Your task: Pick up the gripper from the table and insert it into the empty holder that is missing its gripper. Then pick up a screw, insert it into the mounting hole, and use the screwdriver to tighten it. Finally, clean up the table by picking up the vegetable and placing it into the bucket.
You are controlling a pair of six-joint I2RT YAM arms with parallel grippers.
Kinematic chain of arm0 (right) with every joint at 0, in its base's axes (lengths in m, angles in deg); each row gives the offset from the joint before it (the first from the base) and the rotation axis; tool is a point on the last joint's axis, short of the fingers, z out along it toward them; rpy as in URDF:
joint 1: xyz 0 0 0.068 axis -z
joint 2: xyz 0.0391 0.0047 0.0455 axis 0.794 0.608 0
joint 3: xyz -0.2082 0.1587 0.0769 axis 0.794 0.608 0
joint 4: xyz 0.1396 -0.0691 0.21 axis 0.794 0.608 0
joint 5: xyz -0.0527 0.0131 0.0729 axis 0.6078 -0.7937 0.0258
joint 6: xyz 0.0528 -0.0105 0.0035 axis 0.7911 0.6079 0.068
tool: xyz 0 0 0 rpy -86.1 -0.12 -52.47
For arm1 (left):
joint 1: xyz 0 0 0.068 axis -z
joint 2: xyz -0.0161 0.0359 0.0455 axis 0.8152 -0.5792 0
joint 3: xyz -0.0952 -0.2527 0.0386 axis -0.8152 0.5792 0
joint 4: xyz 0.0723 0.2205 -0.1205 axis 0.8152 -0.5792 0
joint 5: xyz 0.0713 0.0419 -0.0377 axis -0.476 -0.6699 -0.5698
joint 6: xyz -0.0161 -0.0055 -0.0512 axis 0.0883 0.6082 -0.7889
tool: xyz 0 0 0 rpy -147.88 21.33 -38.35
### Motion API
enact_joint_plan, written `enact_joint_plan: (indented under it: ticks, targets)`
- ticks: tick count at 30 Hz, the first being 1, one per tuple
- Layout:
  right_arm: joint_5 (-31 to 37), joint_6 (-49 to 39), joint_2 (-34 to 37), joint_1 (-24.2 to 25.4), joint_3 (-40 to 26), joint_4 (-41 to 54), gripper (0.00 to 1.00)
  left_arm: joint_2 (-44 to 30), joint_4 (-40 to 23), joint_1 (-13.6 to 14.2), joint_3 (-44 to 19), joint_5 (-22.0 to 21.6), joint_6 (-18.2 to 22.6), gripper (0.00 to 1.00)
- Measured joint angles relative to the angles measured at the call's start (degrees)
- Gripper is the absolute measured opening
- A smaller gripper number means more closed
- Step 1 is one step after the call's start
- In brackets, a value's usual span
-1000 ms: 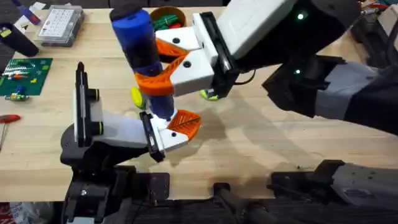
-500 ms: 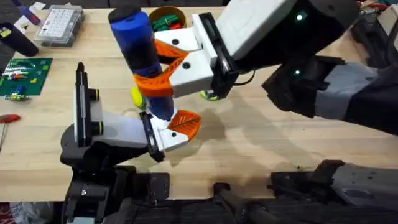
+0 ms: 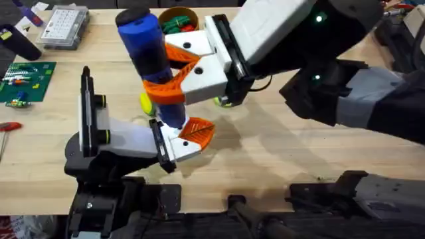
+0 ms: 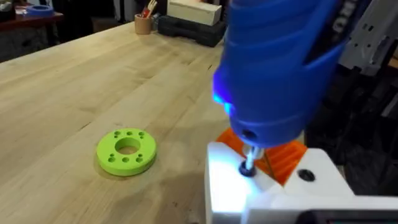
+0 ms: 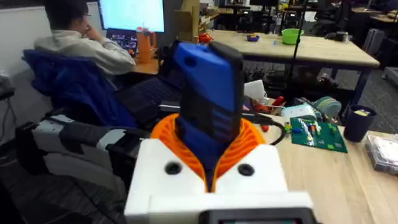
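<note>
My right gripper (image 3: 174,74), white with orange pads, is shut on the blue screwdriver (image 3: 151,53) and holds it nearly upright. In the right wrist view the screwdriver (image 5: 210,106) stands between the orange pads (image 5: 242,146). Its dark tip (image 4: 249,163) rests on a screw (image 4: 247,169) in the white finger piece with an orange ribbed pad (image 4: 283,158) at the left gripper (image 3: 184,138). A lamp on the tool lights the white piece. The yellow vegetable (image 3: 145,101) lies on the table, partly hidden behind the screwdriver. The orange-tan bucket (image 3: 188,13) stands at the back with green items inside.
A flat green disc with holes (image 4: 127,151) lies on the wood near the left gripper. At the far left are a clear parts box (image 3: 63,26), a green circuit board (image 3: 26,79) and a red-handled tool (image 3: 8,126). The right arm's bulk crosses the table's upper right.
</note>
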Motion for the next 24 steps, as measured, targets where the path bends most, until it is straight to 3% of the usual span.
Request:
enact_joint_plan:
  ticks: [24]
  targets:
    - [-0.17,-0.60,0.00,0.02,0.00,1.03,0.014,0.00,0.00,0.00,0.00,0.00,0.00,0.005]
